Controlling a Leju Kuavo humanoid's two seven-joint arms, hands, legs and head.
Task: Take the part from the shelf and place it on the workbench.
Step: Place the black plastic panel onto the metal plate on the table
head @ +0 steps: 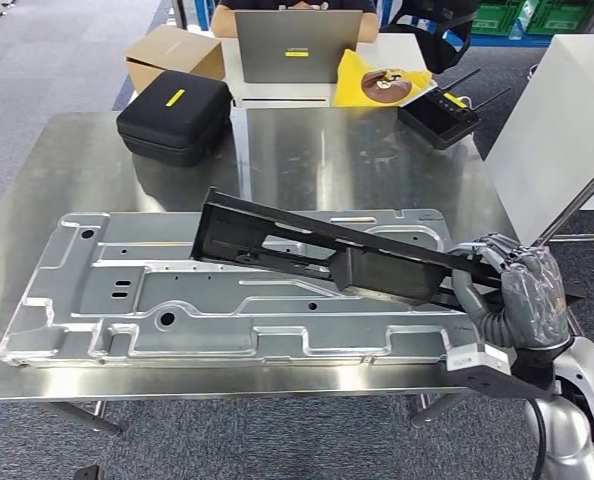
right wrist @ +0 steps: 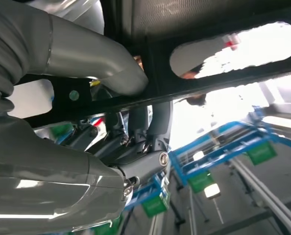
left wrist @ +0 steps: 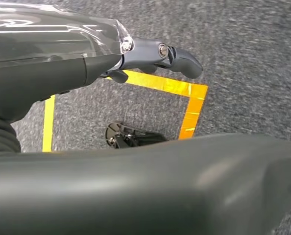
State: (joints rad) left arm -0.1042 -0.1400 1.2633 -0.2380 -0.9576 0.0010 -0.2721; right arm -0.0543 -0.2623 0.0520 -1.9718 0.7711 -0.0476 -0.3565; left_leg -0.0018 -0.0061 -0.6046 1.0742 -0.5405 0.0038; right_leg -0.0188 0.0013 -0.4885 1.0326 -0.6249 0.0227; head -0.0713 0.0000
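gripping black part (head: pixel 332 250), right hand (head: pixel 524 290)

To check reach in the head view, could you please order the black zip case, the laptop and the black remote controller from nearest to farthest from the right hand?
From the right hand:
1. Black remote controller, far right table edge.
2. Laptop, far centre.
3. Black zip case, far left.

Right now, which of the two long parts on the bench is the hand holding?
The black part, gripped at its end by the right hand; the silver panel lies flat beneath, untouched.
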